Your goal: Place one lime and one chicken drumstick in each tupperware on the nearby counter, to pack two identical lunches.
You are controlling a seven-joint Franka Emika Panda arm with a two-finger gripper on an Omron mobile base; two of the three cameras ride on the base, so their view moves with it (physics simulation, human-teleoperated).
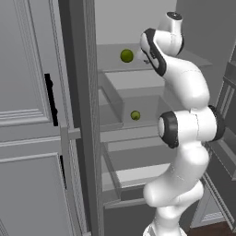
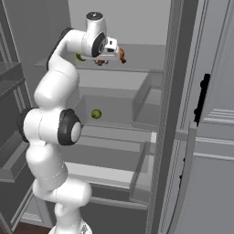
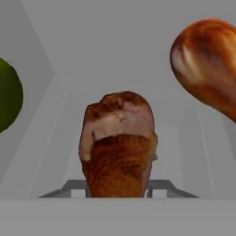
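While raised, end effector (image 2: 103, 61) grips drumstick (image 3: 119, 145).

Glossy white rounded arm (image 1: 184, 124) segments joined by dark joint rings.

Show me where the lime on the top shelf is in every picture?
Left base view: the lime sits on the top shelf, left of the robot's arm.
Right base view: it peeks out behind the arm's upper joint.
Hand view: it is at the left edge.
Shared landmark: the top shelf.
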